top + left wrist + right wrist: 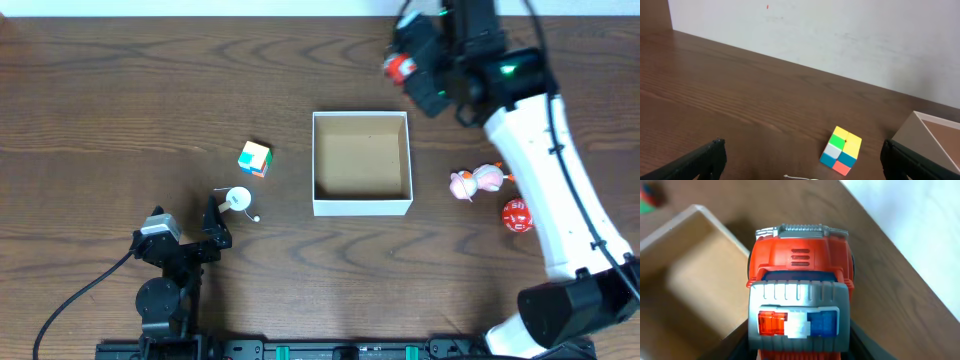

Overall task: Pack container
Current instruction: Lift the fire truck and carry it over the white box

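The container [362, 206], a square white-walled box with a brown inside, sits mid-table and looks empty. It also shows in the right wrist view [685, 275], and its corner shows in the left wrist view [926, 131]. My right gripper [420, 65] is shut on a red and grey toy truck [399, 67] with a red, white and blue light bar [800, 295]. It holds the truck in the air past the container's far right corner. My left gripper [215, 225] is open and empty near the front left, its fingers wide apart [802, 162].
A multicoloured cube [255, 158] [841, 150] lies left of the container. A small white rattle drum with a handle [238, 199] lies just ahead of my left gripper. A pink toy figure [476, 182] and a red ball-like toy [516, 215] lie right of the container.
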Motion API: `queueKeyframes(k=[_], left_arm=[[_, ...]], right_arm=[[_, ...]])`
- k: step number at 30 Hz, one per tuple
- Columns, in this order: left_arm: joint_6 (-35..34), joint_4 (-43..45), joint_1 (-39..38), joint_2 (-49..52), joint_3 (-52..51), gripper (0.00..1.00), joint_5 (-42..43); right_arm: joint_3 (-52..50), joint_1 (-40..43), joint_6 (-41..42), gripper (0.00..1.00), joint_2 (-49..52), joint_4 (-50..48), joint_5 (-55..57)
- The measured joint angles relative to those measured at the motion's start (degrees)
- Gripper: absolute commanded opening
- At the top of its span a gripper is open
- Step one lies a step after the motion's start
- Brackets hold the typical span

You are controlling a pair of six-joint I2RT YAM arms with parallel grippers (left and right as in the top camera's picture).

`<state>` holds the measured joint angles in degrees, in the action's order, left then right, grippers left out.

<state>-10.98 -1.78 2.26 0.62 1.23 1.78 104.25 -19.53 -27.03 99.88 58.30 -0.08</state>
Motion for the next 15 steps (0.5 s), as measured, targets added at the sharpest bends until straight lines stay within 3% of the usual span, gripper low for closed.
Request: queueKeyframes(k=[7, 11, 15], left_arm=[[0.0, 0.0, 0.0, 0.0, 0.0, 0.98, 0.0], [0.0, 0.0, 0.0, 0.0, 0.0, 0.98, 0.0], [0.0, 0.0, 0.0, 0.0, 0.0, 0.98, 0.0]], right_arm=[[0.0, -7.3, 0.0, 0.27, 0.1, 1.6, -0.3], [0.0, -7.6, 0.0, 0.21, 0.6, 2.5, -0.3], [0.0, -7.5, 0.0, 0.22, 2.1, 3.7, -0.1]])
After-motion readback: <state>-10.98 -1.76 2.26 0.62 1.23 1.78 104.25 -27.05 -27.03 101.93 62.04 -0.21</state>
